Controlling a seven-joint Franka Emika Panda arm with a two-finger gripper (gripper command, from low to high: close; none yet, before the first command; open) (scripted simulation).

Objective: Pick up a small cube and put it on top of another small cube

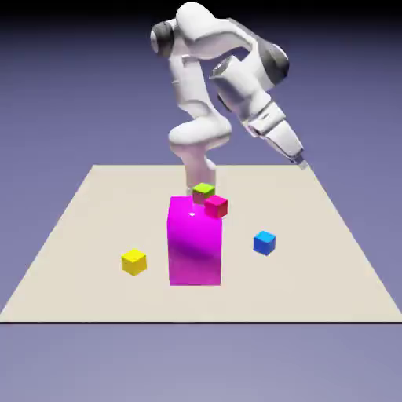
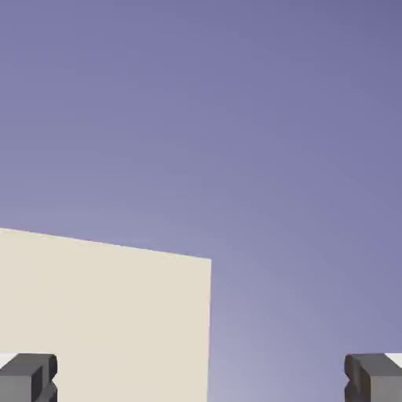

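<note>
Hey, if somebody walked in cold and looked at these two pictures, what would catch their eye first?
The tall magenta block at the table's middle dominates, with a red cube and a green cube at its top. The white arm towers above, its open end effector out over the exterior view's right, well above the small blue cube.

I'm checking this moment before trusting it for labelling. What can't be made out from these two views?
- Exterior view: the green cube is partly hidden behind the red cube at the top of the tall magenta block; whether they touch it is unclear.
- Exterior view: the fingers are too small to show their gap.
- Hand view: only a table corner and backdrop show; no cube appears, including the blue cube and yellow cube.
- Hand view: both fingertips are cut off by the bottom edge.
</note>
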